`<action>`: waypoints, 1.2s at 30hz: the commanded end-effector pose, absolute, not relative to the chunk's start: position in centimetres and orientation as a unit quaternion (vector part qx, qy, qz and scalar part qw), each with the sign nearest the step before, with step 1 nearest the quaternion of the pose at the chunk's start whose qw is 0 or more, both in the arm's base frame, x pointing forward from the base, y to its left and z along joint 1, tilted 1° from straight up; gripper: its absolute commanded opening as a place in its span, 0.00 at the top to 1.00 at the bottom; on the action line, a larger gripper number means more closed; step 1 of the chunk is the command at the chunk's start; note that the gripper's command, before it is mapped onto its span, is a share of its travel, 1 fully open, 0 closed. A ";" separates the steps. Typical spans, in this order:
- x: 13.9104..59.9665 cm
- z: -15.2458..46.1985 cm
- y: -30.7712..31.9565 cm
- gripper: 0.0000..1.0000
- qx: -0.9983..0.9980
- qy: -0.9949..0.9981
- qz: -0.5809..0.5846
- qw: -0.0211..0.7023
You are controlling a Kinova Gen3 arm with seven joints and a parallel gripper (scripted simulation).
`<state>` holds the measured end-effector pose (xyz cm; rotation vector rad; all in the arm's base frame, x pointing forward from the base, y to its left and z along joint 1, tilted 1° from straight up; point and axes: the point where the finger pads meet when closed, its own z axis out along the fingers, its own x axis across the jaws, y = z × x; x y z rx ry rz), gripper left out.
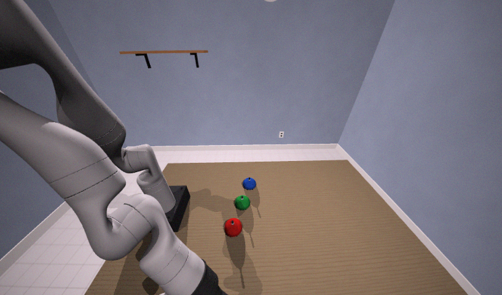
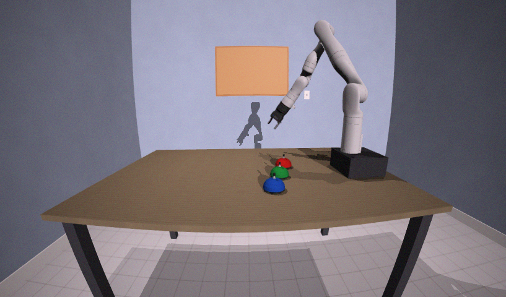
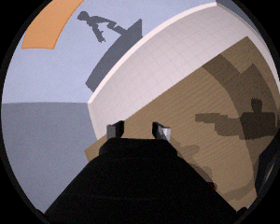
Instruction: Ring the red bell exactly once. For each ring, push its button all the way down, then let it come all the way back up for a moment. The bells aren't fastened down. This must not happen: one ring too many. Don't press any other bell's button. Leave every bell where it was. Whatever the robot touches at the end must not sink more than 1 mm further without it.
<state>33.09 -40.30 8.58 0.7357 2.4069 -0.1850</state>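
Hand (image 2: 274, 122) out of top view; bells almost wholly outside wrist view.

The red bell (image 2: 283, 163) was a small dome with a thin button stem upright on top, standing on the brown surface (image 2: 174, 191). It sat at the far end of a short row, just beside the green bell (image 2: 279, 172), with the blue bell (image 2: 274, 185) nearest. In the top view it (image 1: 233, 227) lay closest to the camera, untouched.
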 end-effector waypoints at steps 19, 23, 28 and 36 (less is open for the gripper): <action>34.3 8.4 -38.8 0.00 0.266 0.916 -0.072 0.290; 34.6 8.1 -38.0 0.00 0.264 0.921 -0.073 0.278; 34.6 8.1 -38.0 0.00 0.264 0.921 -0.073 0.278; 34.9 7.8 -37.0 0.00 0.262 0.925 -0.073 0.266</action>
